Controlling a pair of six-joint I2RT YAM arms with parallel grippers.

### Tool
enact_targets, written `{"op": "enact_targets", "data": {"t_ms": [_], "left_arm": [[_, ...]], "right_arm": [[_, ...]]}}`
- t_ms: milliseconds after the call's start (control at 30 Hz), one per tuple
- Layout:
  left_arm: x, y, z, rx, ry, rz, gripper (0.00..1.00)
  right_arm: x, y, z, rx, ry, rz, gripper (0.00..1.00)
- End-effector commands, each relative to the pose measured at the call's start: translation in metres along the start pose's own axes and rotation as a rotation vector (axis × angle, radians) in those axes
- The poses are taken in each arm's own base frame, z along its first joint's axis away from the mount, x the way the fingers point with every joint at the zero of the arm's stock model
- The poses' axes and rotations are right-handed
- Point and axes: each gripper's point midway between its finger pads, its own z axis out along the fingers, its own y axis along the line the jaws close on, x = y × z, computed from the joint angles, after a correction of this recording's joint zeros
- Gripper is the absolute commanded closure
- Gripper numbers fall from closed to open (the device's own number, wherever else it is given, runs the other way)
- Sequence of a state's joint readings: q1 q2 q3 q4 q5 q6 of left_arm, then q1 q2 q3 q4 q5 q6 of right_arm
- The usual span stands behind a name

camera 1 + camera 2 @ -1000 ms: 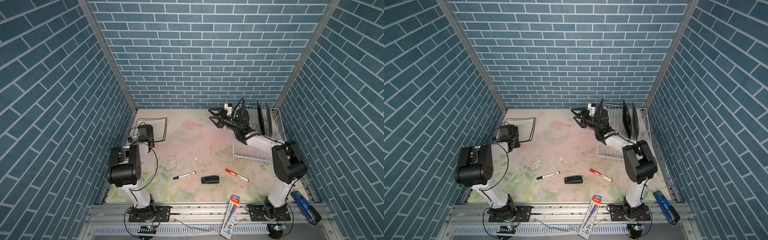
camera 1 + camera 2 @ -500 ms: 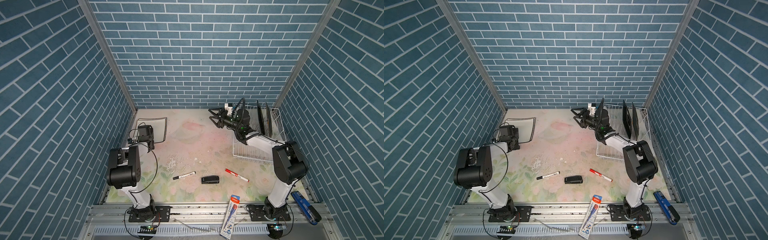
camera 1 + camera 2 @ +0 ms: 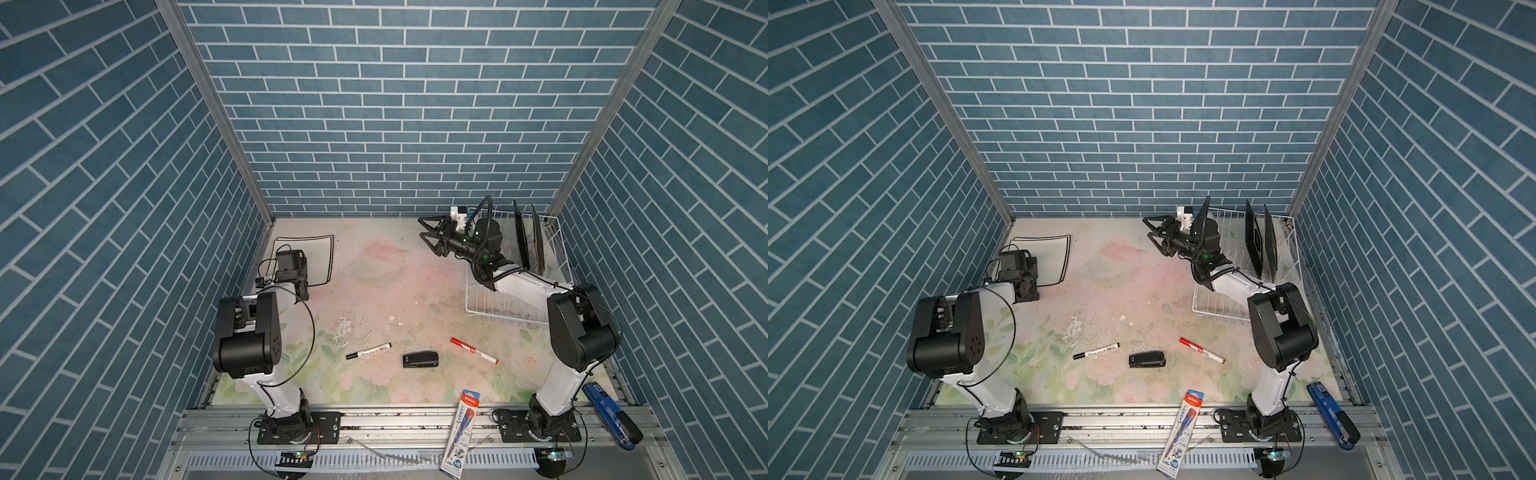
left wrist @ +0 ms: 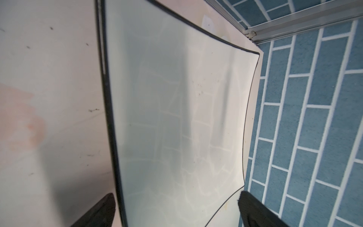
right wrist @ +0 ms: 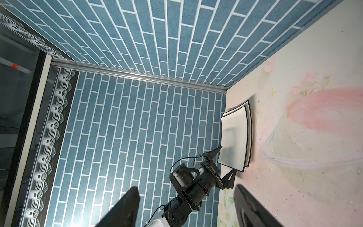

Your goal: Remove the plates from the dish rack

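Table (image 3: 374, 291): pale floral surface walled in by blue brick panels.
Dish rack (image 3: 555, 245): white wire, at the far right corner of the table; two black plates (image 3: 521, 239) stand upright on edge in it, side by side.
Right arm (image 3: 573, 332): reaches from the near rail across the rack's left side.
Left arm (image 3: 249, 332): reaches from the near rail toward the far left corner.
White plates (image 3: 322, 257): square, thin black rims, lying flat at the far left corner of the table; the right wrist view (image 5: 234, 135) shows two stacked, one on the other.
Left gripper (image 5: 223, 165): low at the near edge of the white stack, jaws spread wide to either side of that edge, clear of it, holding nothing.
Right gripper (image 3: 430, 237): above the table just left of the rack, pointing toward the middle, jaws spread, nothing between them.
Stapler (image 3: 420, 359): black, near the front centre.
Black marker (image 3: 368, 351): left of the stapler.
Red marker (image 3: 473, 356): right of the stapler.
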State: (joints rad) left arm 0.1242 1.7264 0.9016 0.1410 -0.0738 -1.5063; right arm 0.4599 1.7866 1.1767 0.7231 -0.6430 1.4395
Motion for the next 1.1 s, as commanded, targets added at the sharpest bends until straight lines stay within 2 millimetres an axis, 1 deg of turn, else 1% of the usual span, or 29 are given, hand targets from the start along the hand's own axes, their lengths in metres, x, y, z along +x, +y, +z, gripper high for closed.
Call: {"op": "enact_targets", "data": {"t_ms": [0, 67, 200, 400, 700, 833, 1067], "left_arm": [[0.004, -0.009, 0.0, -0.025, 0.027, 0.035, 0.0], [0.006, -0.01, 0.002, -0.049, 0.038, 0.049, 0.0], [0.011, -0.005, 0.009, -0.082, 0.062, 0.039, 0.0], [0.013, -0.003, 0.011, -0.113, 0.075, 0.04, 0.0], [0.009, -0.003, 0.003, -0.114, 0.064, 0.055, 0.0], [0.007, 0.001, -0.002, -0.111, 0.052, 0.041, 0.0], [0.006, 0.003, -0.013, -0.102, 0.053, 0.05, 0.0]], "right_arm": [[0.001, 0.019, -0.008, -0.044, -0.01, -0.048, 0.23], [0.001, 0.019, -0.008, -0.045, -0.011, -0.049, 0.23], [0.0, 0.02, -0.007, -0.046, -0.01, -0.05, 0.23], [-0.001, 0.018, -0.008, -0.043, -0.011, -0.048, 0.23], [-0.002, 0.017, -0.007, -0.039, -0.013, -0.046, 0.23], [-0.001, 0.012, -0.007, -0.017, -0.012, -0.033, 0.23], [0.001, 0.014, -0.01, -0.02, -0.01, -0.036, 0.23]]}}
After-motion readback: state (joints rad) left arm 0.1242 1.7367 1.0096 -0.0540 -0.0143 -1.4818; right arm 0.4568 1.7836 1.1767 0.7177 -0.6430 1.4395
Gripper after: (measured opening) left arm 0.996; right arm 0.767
